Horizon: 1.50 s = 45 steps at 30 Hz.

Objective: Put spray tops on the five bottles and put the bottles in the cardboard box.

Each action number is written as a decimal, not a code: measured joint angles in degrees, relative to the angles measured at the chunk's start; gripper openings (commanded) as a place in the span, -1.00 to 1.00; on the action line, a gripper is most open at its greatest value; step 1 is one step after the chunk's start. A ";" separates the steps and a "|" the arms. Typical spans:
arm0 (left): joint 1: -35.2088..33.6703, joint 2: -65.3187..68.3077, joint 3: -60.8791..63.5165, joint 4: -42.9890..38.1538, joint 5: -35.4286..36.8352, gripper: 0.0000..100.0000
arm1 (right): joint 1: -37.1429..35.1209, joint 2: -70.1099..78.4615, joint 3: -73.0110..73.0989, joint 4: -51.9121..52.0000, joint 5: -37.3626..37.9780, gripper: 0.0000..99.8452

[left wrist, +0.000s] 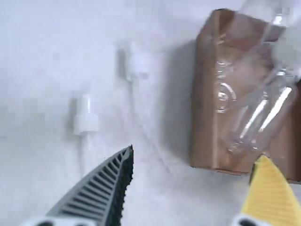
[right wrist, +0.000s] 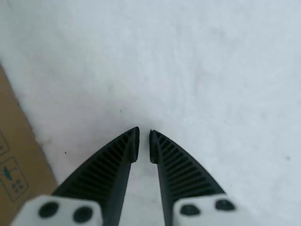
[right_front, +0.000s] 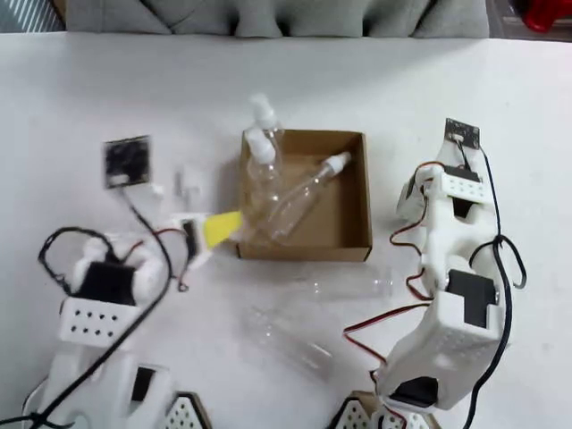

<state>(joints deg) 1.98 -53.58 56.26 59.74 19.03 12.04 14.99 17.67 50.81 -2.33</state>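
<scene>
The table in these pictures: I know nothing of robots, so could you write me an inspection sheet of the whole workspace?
Surface: white table.
Job's things: cardboard box with three topped bottles lying in it or leaning over its wall; two clear bottles on the table outside it, no tops visible; two loose spray tops beside the box.
Clutter: nothing seen.
Hands: left hand open, at the box's corner; right hand shut, empty, above bare table.
Cables: black cable looped by the left arm; red wires along the right arm.
Surroundings: grey cushions behind the table; red object at its far corner.
</scene>
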 measured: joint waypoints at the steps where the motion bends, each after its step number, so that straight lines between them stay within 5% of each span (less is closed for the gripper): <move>1: -2.20 -0.18 1.32 0.00 0.00 -0.27 | 0.00 0.00 -0.53 0.18 0.00 -0.96; 7: -9.93 -0.18 12.31 -7.38 0.00 -0.32 | 0.00 -4.13 -8.97 9.76 -0.09 -0.96; 16: -10.55 -0.18 22.07 -21.45 -0.53 -0.97 | -9.76 -5.36 -29.10 28.75 -4.75 -0.96; 25: -10.55 -0.18 22.33 -22.42 -7.38 -0.96 | -19.43 6.77 -44.13 34.20 -12.04 -0.80; 45: -10.55 -0.18 23.74 -24.44 -8.18 -0.96 | -22.42 32.62 -68.31 34.20 -26.99 -0.80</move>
<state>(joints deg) -8.57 -53.76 80.00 35.30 10.86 -10.37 47.60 -50.64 85.01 -29.32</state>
